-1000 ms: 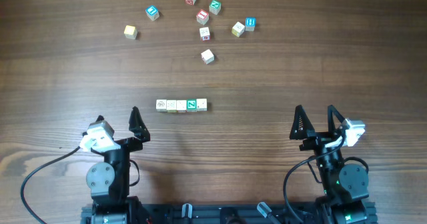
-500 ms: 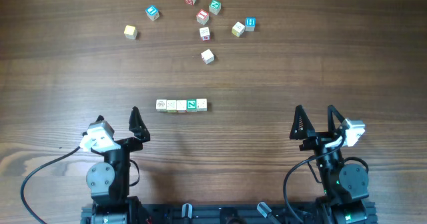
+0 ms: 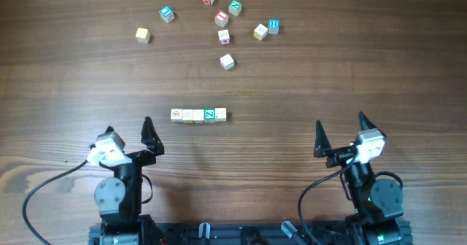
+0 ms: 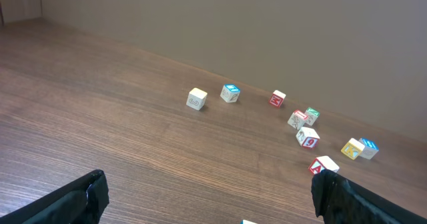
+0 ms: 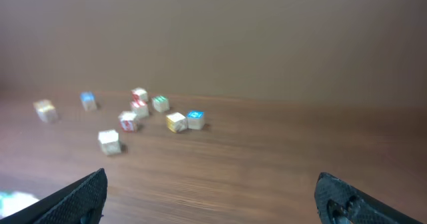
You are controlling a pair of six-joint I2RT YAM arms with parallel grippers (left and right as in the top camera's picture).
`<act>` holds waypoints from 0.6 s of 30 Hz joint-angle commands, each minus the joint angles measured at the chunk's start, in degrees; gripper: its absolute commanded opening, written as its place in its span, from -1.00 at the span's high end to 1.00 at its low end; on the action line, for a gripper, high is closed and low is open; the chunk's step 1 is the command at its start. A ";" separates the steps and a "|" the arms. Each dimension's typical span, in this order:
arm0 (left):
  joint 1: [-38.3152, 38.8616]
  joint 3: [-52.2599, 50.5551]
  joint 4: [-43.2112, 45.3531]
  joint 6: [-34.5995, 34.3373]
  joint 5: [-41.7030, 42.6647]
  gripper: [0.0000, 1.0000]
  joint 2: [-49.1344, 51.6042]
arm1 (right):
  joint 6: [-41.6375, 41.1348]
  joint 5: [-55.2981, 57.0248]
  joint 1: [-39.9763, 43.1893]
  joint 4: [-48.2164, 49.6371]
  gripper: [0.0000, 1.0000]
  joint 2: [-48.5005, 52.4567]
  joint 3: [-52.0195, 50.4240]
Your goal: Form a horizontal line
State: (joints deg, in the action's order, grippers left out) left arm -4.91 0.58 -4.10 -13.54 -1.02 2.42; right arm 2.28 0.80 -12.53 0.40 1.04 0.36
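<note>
The horizontal line (image 3: 198, 114) lies mid-table in the overhead view: a straight row of small cubes touching edge to edge, cream-white except one green-faced cube (image 3: 209, 114), second from its right end. My left gripper (image 3: 129, 126) stands open, near and to the left of the row, holding nothing. My right gripper (image 3: 340, 122) is open and empty too, well off to the right. The left wrist view shows the left gripper (image 4: 208, 191) over bare wood. In the blurred right wrist view, the right gripper (image 5: 212, 184) has only wood between its tips, and the row is a pale smear (image 5: 13, 201).
Several loose letter cubes lie scattered at the far side: a cream one (image 3: 142, 34), a blue one (image 3: 167, 13), a cluster around a red one (image 3: 221, 17), and a white one (image 3: 227, 61) nearest the row. The wooden table (image 3: 350, 70) is bare on the right.
My right gripper has swung a little to the left, and its wrist view is motion-blurred. The left arm and the cubes have stayed put.
</note>
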 commanded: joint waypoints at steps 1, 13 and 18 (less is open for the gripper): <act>0.31 -0.24 0.00 1.36 -0.55 -1.00 -0.52 | 18.32 -1.95 0.28 -0.09 -0.99 -0.76 -0.07; 0.31 -0.26 0.00 1.36 -0.55 -1.00 -0.52 | -0.85 -1.95 0.28 -0.09 -1.00 -0.76 -0.07; 0.31 -0.26 0.00 1.36 -0.55 -1.00 -0.52 | -0.83 -1.97 0.28 -0.07 -0.99 -0.76 -0.07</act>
State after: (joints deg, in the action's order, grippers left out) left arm -4.91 0.58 -4.10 -13.54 -1.02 2.42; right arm 2.68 -0.23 -12.53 0.30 1.04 0.36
